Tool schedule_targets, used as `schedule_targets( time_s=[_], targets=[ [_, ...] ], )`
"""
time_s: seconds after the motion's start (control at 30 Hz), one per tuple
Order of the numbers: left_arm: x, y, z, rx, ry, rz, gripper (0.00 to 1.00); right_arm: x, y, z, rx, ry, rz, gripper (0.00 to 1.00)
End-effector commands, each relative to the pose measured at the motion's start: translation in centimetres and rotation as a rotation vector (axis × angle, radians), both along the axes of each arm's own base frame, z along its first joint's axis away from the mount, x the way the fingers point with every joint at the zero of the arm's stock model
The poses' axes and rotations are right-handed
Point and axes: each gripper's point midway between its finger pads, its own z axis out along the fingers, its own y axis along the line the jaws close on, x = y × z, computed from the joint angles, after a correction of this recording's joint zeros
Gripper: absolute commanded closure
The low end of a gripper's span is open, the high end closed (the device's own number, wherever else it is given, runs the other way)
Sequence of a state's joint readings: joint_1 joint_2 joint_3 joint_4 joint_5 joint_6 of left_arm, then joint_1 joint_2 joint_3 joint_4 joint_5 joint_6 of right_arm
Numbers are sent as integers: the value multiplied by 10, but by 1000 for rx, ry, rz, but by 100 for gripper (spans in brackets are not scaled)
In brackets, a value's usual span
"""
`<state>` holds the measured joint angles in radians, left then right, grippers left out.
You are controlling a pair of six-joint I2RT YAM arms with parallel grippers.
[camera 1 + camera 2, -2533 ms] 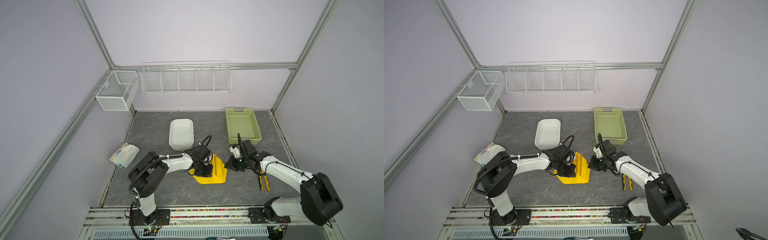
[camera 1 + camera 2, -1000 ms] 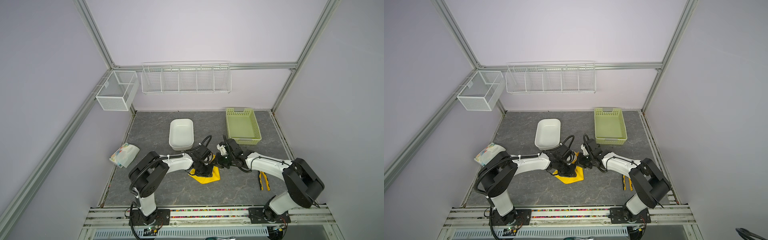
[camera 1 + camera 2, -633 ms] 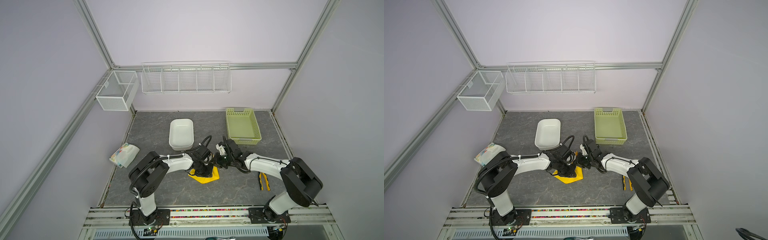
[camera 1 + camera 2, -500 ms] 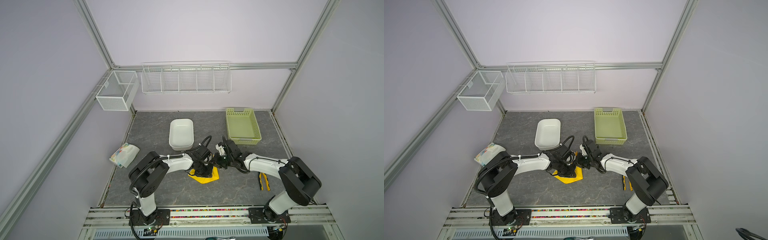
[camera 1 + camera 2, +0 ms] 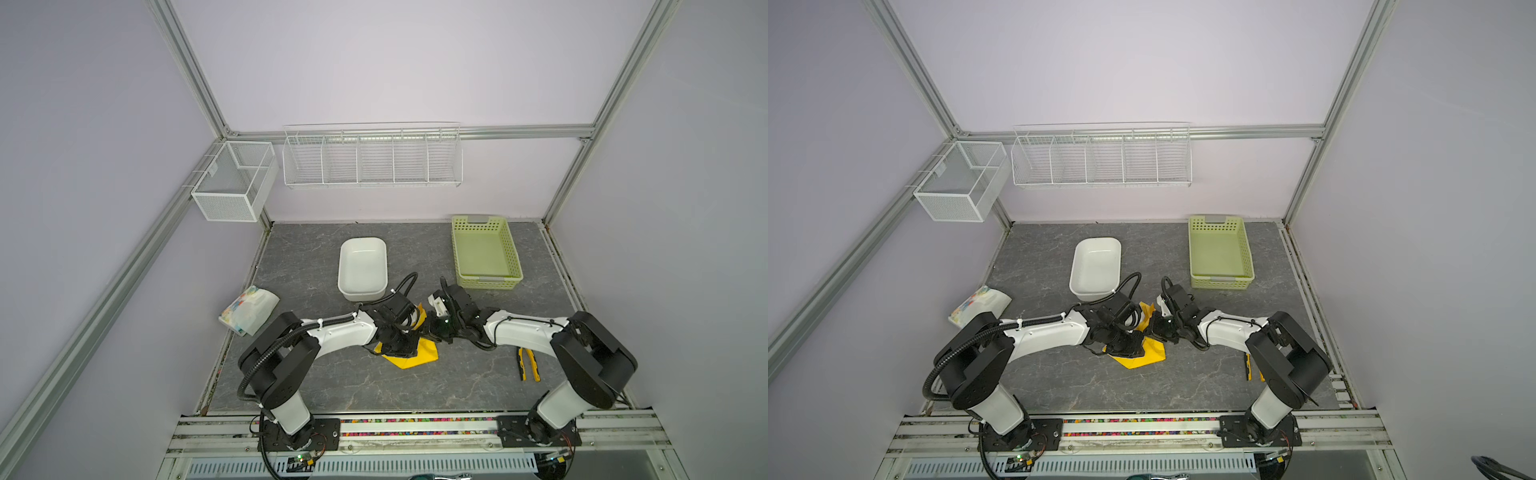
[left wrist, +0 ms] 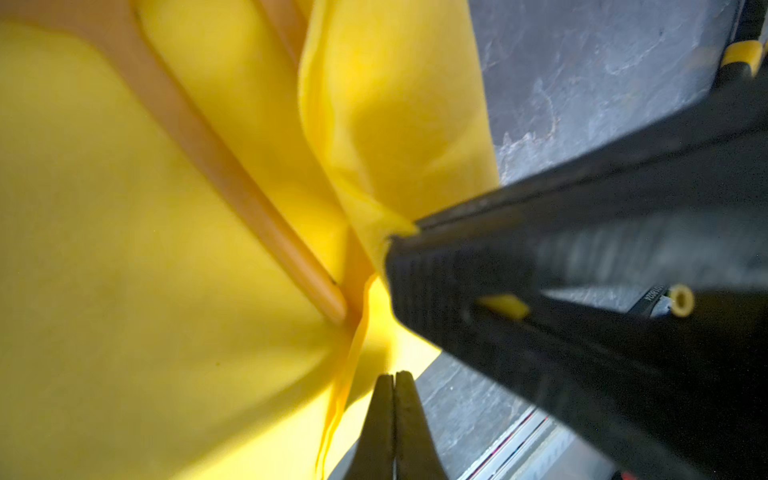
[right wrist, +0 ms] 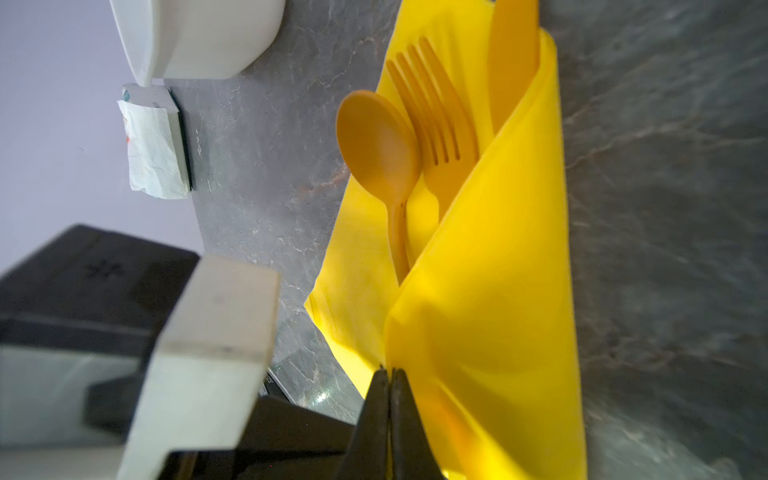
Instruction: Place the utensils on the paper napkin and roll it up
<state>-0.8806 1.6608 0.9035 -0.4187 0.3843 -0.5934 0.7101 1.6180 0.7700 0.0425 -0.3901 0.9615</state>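
The yellow paper napkin (image 5: pixel 411 360) (image 5: pixel 1144 358) lies on the grey table, one flap folded over the utensils. In the right wrist view an orange spoon (image 7: pixel 376 141), fork (image 7: pixel 436 120) and knife (image 7: pixel 511 58) stick out of the napkin (image 7: pixel 490 291) fold. My right gripper (image 7: pixel 390 372) (image 5: pixel 432 330) is shut on the folded flap's edge. In the left wrist view its fingers (image 6: pixel 457 270) pinch yellow paper. My left gripper (image 6: pixel 393 376) (image 5: pixel 405 347) is shut with nothing between its jaws, its tip down at the napkin (image 6: pixel 145 291) beside an orange handle (image 6: pixel 249 208).
A white tub (image 5: pixel 361 268) stands just behind the grippers and a green basket (image 5: pixel 486 253) at the back right. A printed white packet (image 5: pixel 248 309) lies at the left. Yellow-and-black pliers (image 5: pixel 528 365) lie at the right. Wire baskets (image 5: pixel 372 156) hang on the back wall.
My right gripper has travelled left from beside the napkin to close by the left gripper, drawing the flap over the utensils. The napkin shows narrower. The left gripper has moved slightly left.
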Motion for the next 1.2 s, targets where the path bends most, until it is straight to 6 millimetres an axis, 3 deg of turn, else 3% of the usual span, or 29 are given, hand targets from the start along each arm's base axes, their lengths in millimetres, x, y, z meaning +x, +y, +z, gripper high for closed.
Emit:
schedule_targets(
  time_s=[0.0, 0.37, 1.17],
  targets=[
    [-5, 16, -5, 46, 5, 17, 96, -7, 1, -6, -2, 41, -5, 93],
    [-10, 30, -19, 91, 16, 34, 98, -12, 10, 1, 13, 29, 18, 93],
    [-12, 30, -27, 96, 27, 24, 100, -23, 35, -3, 38, 39, 51, 94]
  ],
)
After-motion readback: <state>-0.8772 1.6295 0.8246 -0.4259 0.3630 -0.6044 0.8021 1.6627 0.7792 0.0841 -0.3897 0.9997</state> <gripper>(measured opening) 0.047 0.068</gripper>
